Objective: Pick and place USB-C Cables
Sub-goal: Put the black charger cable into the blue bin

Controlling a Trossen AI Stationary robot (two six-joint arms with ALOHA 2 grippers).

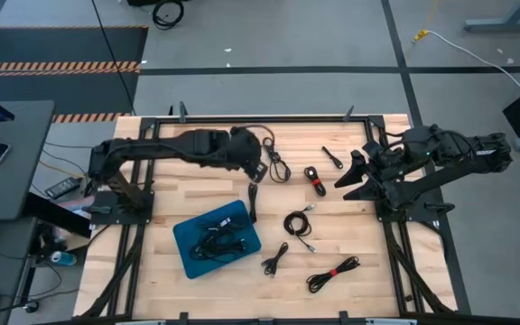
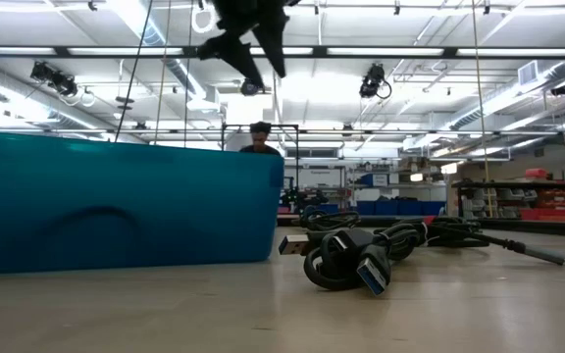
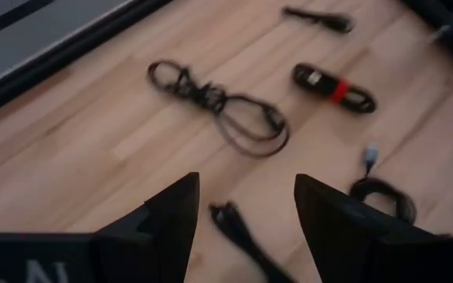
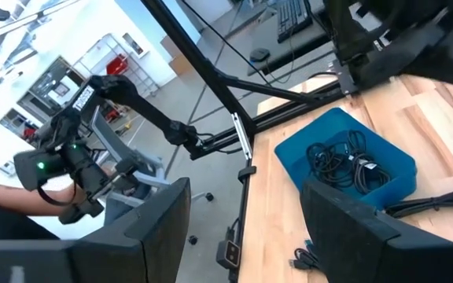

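Several short black USB-C cables lie on the wooden table. Among them are a loose looped one (image 1: 278,164) (image 3: 226,110), a red-tied bundle (image 1: 315,179) (image 3: 336,88), a small one (image 1: 332,158), a coil (image 1: 298,223), a bundle (image 1: 276,259) and another red-tied one (image 1: 332,273). More cables (image 1: 222,239) lie tangled in the blue tray (image 1: 188,257) (image 4: 289,161). My left gripper (image 1: 255,176) (image 3: 246,185) hangs open above the table beyond the tray's far right corner, over a straight cable (image 1: 253,206) (image 3: 238,232). My right gripper (image 1: 350,176) (image 4: 246,189) waits open at the right, raised.
Black frame rails (image 1: 269,117) border the table's far edge and sides. In the low view the tray's wall (image 2: 116,206) fills the left and a cable bundle (image 2: 361,257) lies close in front. A person (image 2: 259,137) stands beyond the table.
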